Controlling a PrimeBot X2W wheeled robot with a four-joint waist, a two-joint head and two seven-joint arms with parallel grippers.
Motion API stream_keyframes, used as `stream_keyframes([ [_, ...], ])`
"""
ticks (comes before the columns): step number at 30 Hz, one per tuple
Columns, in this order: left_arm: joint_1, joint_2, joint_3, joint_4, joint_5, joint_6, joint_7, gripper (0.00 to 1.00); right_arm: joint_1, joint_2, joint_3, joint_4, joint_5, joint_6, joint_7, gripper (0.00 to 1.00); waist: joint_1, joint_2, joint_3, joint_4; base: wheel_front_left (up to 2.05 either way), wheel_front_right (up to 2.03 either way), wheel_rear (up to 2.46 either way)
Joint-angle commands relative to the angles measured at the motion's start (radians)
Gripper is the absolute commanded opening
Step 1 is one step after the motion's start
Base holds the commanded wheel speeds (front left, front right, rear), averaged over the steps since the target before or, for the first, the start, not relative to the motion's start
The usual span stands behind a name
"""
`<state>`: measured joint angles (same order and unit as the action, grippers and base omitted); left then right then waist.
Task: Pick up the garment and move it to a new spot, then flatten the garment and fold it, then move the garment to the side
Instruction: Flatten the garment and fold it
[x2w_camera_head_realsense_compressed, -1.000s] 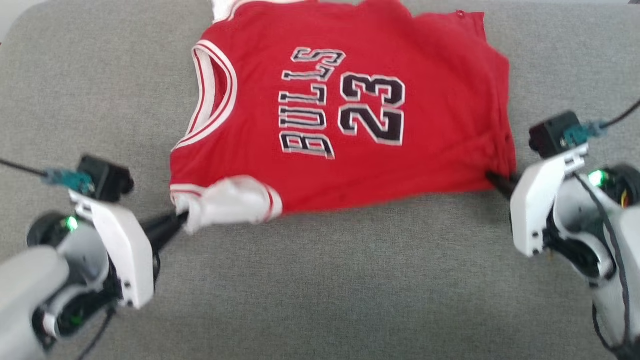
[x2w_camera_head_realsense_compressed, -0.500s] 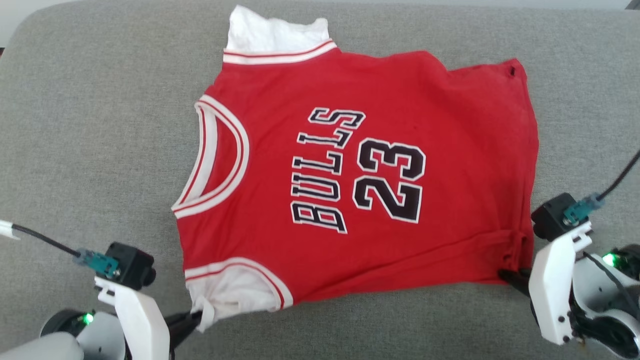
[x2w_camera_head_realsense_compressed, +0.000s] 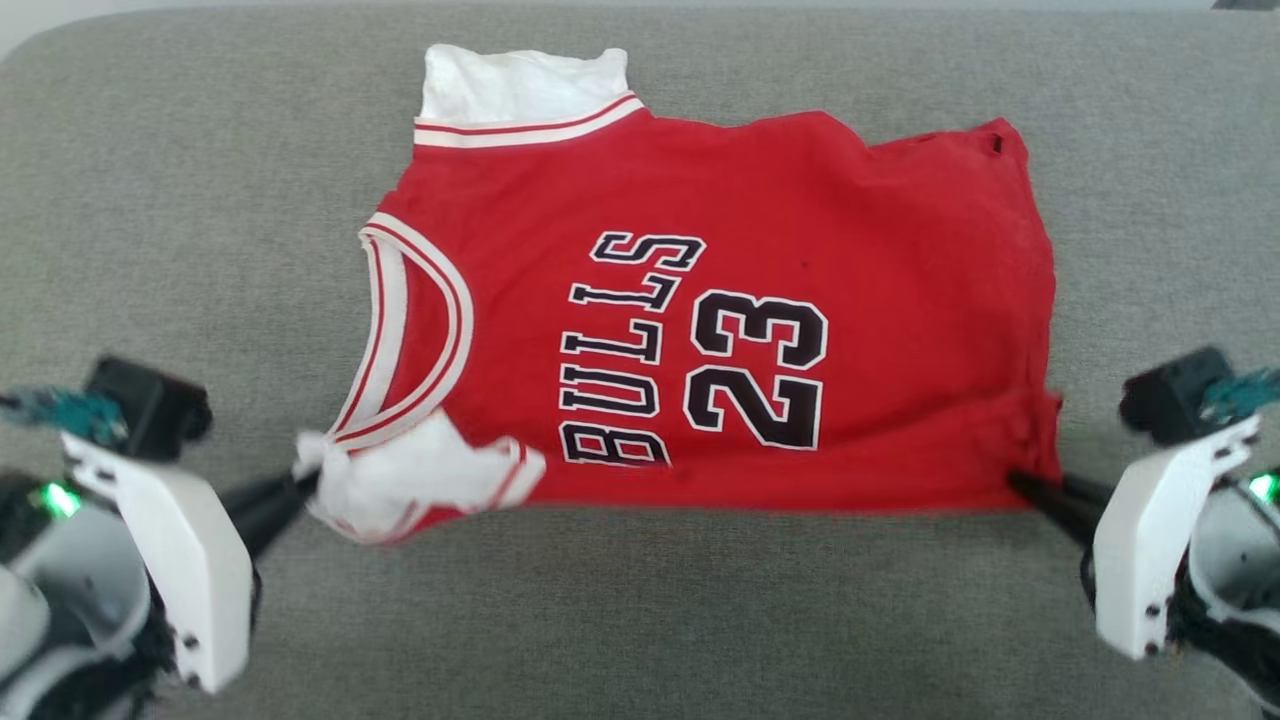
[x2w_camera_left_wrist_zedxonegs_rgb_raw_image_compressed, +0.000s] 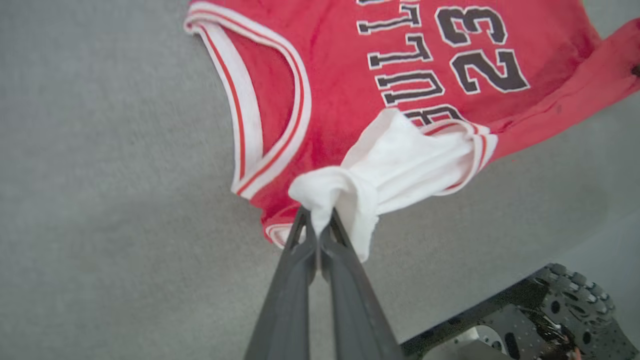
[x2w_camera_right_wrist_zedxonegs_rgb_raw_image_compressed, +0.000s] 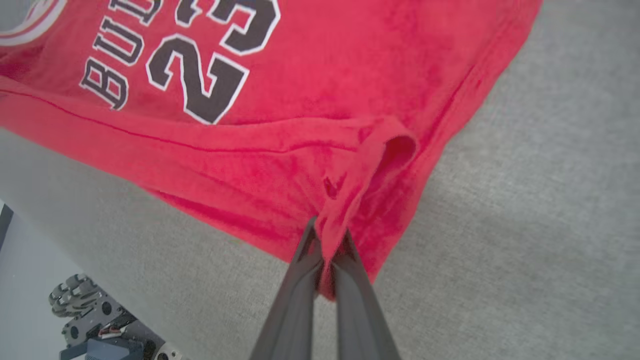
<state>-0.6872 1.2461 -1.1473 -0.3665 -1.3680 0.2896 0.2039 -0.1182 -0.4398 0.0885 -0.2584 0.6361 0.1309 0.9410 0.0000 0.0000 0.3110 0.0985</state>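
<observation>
Red garment (x2w_camera_head_realsense_compressed: 900, 260) gripped by inward-angled left tool (x2w_camera_head_realsense_compressed: 308, 482) and right tool (x2w_camera_head_realsense_compressed: 1018, 482).

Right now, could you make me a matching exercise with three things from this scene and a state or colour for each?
Column one:
1. left tool
2. right tool
3. collar

Column two:
A. shut on a red corner of the garment
B. striped red and white
C. shut on a white sleeve

Pairs: 1-C, 2-A, 3-B

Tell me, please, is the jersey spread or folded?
The jersey is spread, print up, not folded; left gripper pinches its white sleeve, right gripper its hem corner, bunching the near edge.
</observation>
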Motion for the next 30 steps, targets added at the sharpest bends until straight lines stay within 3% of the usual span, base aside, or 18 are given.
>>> stream_keyframes([
  [1,-0.053,0.009,0.018,0.016,0.051,-0.014,0.018,0.0,-0.033,0.024,-0.025,-0.015,-0.026,0.0,-0.015,0.0,0.0,0.0,0.005,-0.011,0.0,0.0,0.0],
  [7,-0.154,-0.029,0.044,0.104,0.124,-0.067,0.056,0.0,-0.113,0.071,-0.04,0.002,-0.07,0.0,-0.031,0.0,0.0,0.0,0.021,-0.032,0.0,0.0,0.0],
  [11,-0.231,-0.095,0.056,0.223,0.176,-0.146,0.067,0.0,-0.192,0.078,-0.012,0.046,-0.109,0.0,-0.04,0.0,0.0,0.0,0.04,-0.041,0.0,0.0,0.0],
  [13,-0.282,-0.152,0.055,0.335,0.199,-0.205,0.076,0.0,-0.262,0.084,0.006,0.095,-0.13,0.0,-0.047,0.0,0.0,0.0,0.059,-0.046,0.0,0.0,0.0],
  [20,-0.373,-0.295,0.047,0.612,0.229,-0.328,0.075,0.0,-0.391,0.106,0.042,0.238,-0.184,0.0,-0.072,0.0,0.0,0.0,0.111,-0.055,0.0,0.0,0.0],
  [29,-0.402,-0.431,0.024,0.887,0.168,-0.405,0.108,0.0,-0.48,0.142,0.122,0.405,-0.193,0.0,-0.095,0.0,0.0,0.0,0.158,-0.07,0.0,0.0,0.0],
  [30,-0.405,-0.44,0.023,0.91,0.155,-0.411,0.117,0.0,-0.487,0.145,0.126,0.422,-0.196,0.0,-0.097,0.07,0.0,0.0,0.16,-0.072,0.0,0.0,0.0],
])
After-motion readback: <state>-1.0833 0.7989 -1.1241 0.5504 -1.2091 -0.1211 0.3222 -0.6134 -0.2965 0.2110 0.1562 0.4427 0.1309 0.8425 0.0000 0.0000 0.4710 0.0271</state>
